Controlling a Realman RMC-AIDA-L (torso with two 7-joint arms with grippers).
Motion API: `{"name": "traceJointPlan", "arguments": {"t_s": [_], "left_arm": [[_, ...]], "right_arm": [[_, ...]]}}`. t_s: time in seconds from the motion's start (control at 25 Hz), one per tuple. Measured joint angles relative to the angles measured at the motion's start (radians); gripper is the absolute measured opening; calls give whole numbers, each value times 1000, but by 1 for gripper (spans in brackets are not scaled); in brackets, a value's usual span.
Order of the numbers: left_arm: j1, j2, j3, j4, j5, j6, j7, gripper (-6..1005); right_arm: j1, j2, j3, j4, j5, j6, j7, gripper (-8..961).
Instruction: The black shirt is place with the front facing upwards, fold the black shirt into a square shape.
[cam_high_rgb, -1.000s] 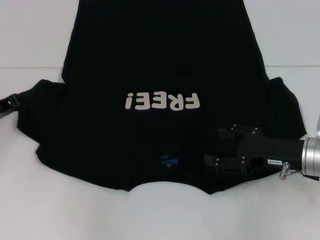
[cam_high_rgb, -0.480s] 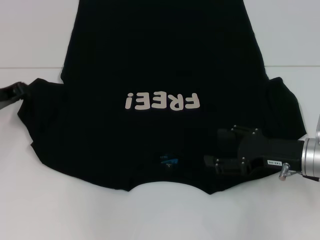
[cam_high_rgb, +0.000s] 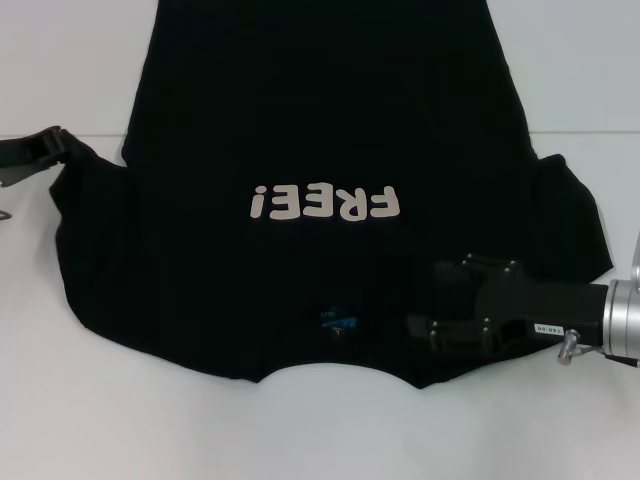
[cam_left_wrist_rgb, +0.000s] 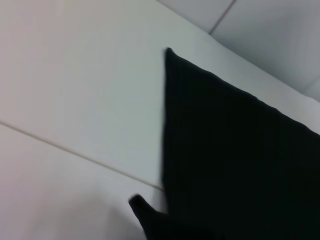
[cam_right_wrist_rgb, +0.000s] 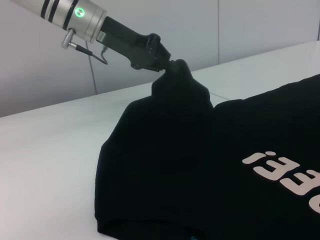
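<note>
Head view: left tool (cam_high_rgb: 62, 143) pinching black shirt (cam_high_rgb: 330, 130) sleeve, lifted; right tool (cam_high_rgb: 425, 325) near collar, grip unclear; white bench (cam_high_rgb: 100, 420) bare around.

The black shirt (cam_high_rgb: 330, 130) carries the off-white word "FREE!" (cam_high_rgb: 325, 203) on its front, approx. in the middle; in the head view the letters stand upside down. In the right wrist view only part of the word shows, at the picture edge. Near the collar sits a small blue neck label (cam_high_rgb: 338, 321), its text too small to read. The right gripper (cam_high_rgb: 445, 320) has a small white sticker (cam_high_rgb: 548, 327), also not readable.
</note>
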Motion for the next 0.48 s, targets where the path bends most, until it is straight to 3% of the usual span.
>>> {"name": "traceJointPlan", "arguments": {"t_s": [0.16, 0.32, 0.48], "left_arm": [[-8, -11, 2, -4, 0, 18, -2, 63], [-23, -58, 3, -10, 0, 28, -3, 76], [-31, -86, 3, -11, -5, 15, -3, 89]], "right_arm": [[0, 0, 0, 4, 0, 1, 0, 867], [4, 0, 0, 4, 0, 1, 0, 866], [7, 0, 0, 4, 0, 0, 0, 866]]}}
